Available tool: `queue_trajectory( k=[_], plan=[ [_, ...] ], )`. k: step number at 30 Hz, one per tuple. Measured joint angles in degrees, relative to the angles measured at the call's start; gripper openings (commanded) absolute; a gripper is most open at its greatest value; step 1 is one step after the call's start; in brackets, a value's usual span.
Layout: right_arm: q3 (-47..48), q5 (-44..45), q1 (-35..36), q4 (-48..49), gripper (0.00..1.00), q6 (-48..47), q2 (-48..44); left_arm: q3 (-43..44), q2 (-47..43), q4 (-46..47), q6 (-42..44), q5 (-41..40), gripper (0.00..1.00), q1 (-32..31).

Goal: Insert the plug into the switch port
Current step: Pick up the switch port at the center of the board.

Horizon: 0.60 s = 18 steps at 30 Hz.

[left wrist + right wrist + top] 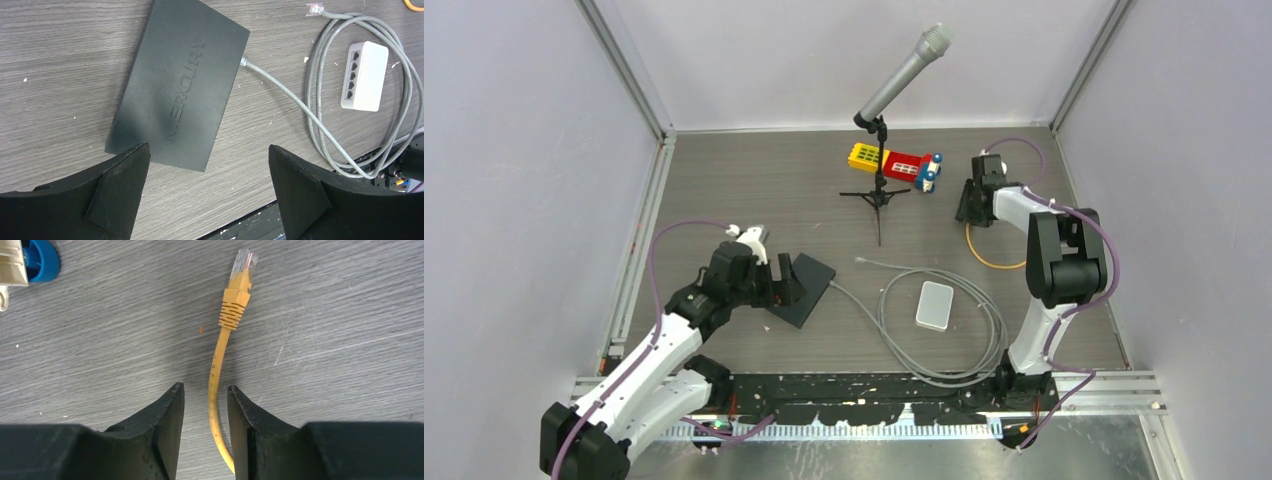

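A yellow cable (216,385) ends in a yellow plug (239,285) with a clear tip, lying flat on the table. My right gripper (205,390) straddles this cable behind the plug. Its jaws stand narrow with a gap still showing on both sides, so it is open. The top view shows that gripper (972,205) at the back right, above the cable's loop (989,262). A black Mercury switch (180,85) lies under my left gripper (209,155), which is wide open and holds nothing. A small white switch (365,75) with a row of ports lies to its right.
A grey cable (944,340) runs from the black switch (809,290) in loops round the white switch (935,305); its free clear plug (315,8) lies loose. A microphone on a tripod (894,85) and toy blocks (894,163) stand at the back. Walls close three sides.
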Motion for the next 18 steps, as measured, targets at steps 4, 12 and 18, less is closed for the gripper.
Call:
queue_trajectory(
  k=[4,12,18],
  plan=[
    [0.0,0.04,0.0,-0.28,0.45,-0.26,-0.02,-0.44,-0.11,-0.04,-0.02,-0.2,0.9,0.0],
    [-1.86,0.15,0.0,-1.01,0.54,-0.68,-2.43,-1.25,-0.52,0.0,-0.04,-1.03,0.9,0.0],
    [-2.97,0.68,0.0,-2.21,0.68,-1.38,-7.52,-1.31,-0.55,0.0,-0.04,-1.38,0.9,0.0]
  ],
)
